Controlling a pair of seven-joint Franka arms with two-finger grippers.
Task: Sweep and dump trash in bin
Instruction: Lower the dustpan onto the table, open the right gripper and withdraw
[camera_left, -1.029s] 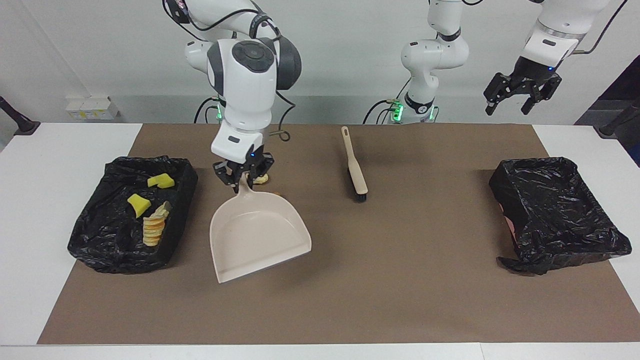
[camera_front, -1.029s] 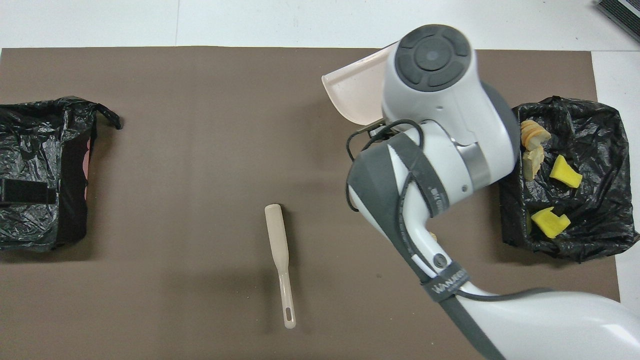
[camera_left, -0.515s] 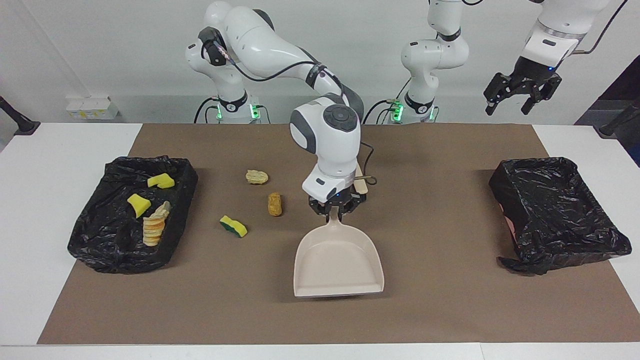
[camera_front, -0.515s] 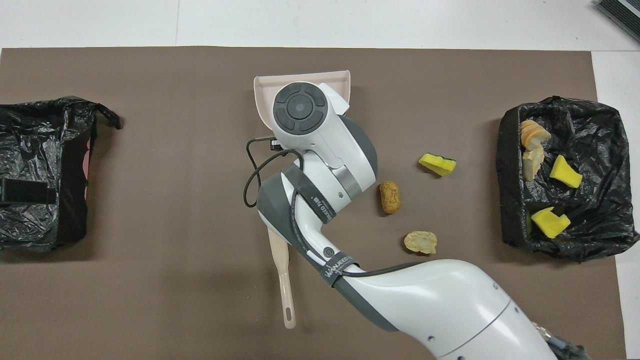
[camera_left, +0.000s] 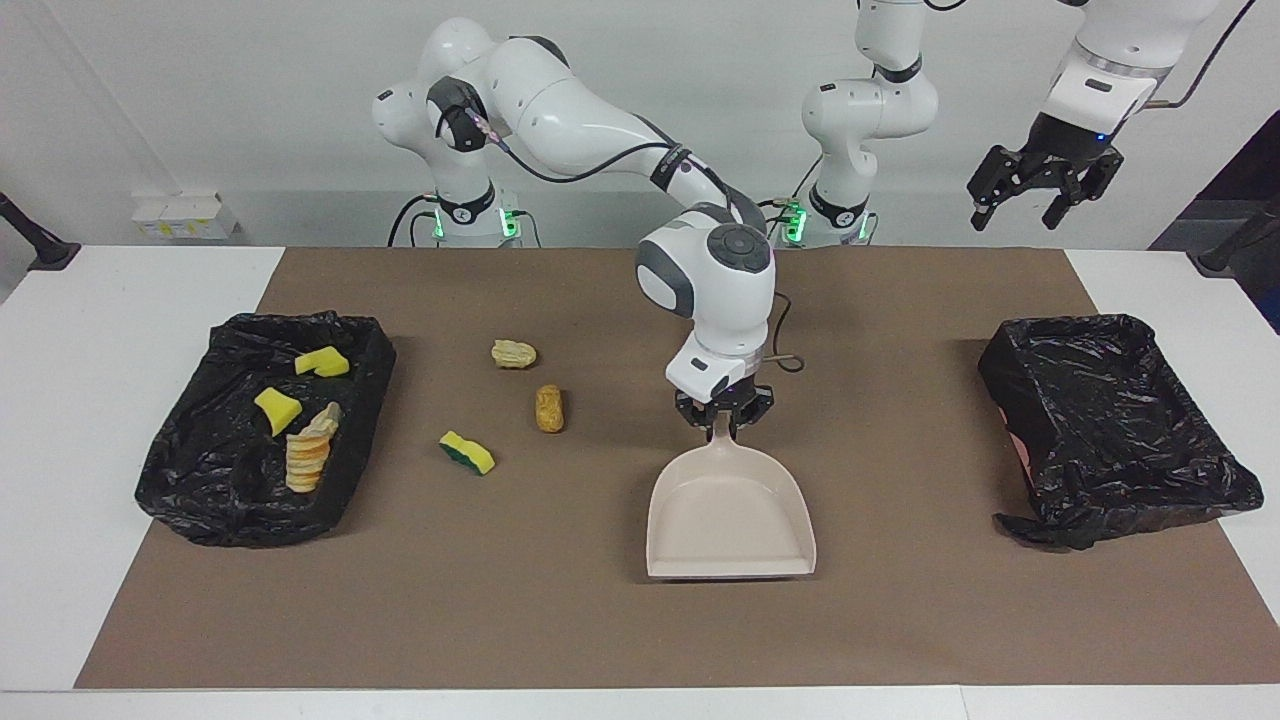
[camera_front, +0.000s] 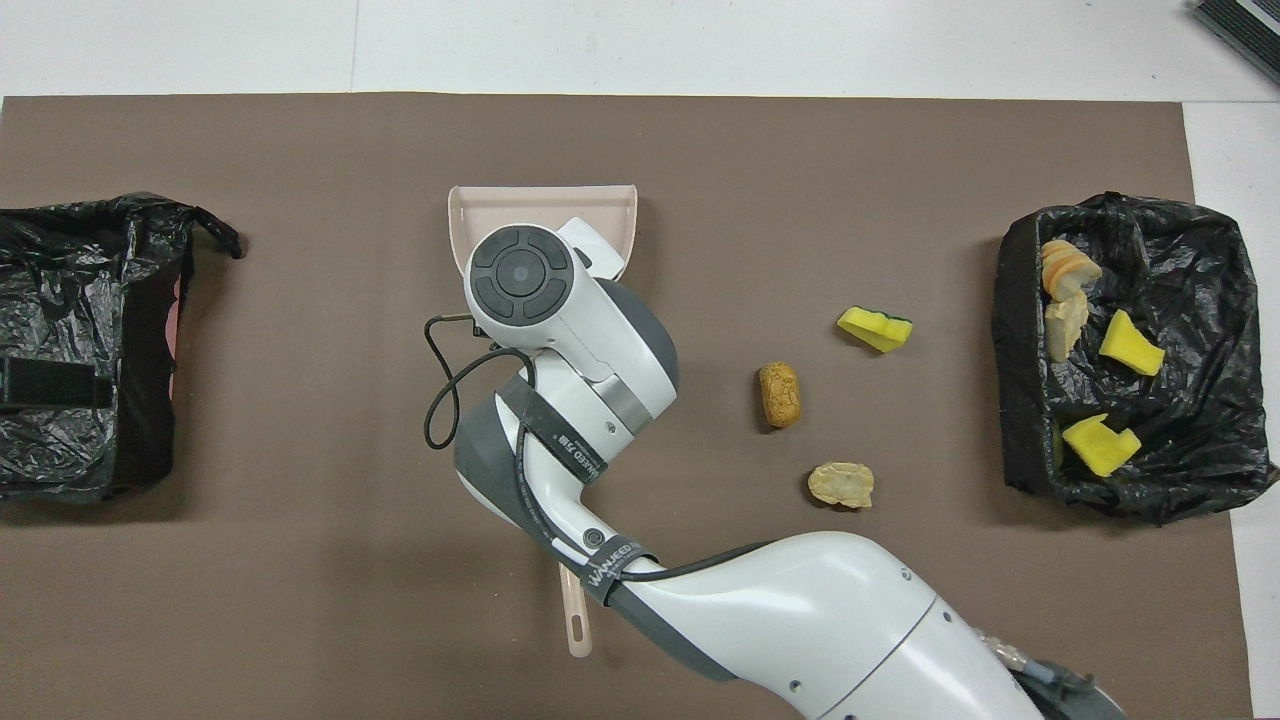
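My right gripper (camera_left: 722, 425) is shut on the handle of the beige dustpan (camera_left: 730, 515), which lies low and level at the mat's middle; in the overhead view the wrist hides the gripper and only the pan's lip (camera_front: 540, 212) shows. Three bits of trash lie on the mat toward the right arm's end: a pale tan lump (camera_left: 514, 353), an orange-brown lump (camera_left: 549, 408) and a green-backed sponge (camera_left: 467, 452). Yellow sponges (camera_left: 277, 410) and tan lumps (camera_left: 308, 450) sit in the black-lined bin (camera_left: 190, 490). My left gripper (camera_left: 1040, 195) hangs open, high above the table's left-arm end.
A second black-lined bin (camera_left: 1110, 430) stands at the left arm's end of the mat, with nothing showing inside. The beige brush handle (camera_front: 575, 620) pokes out from under my right arm in the overhead view, nearer to the robots than the dustpan.
My right arm has carried the dustpan from beside the filled bin to the middle of the mat, uncovering the three loose bits. The left arm has not moved.
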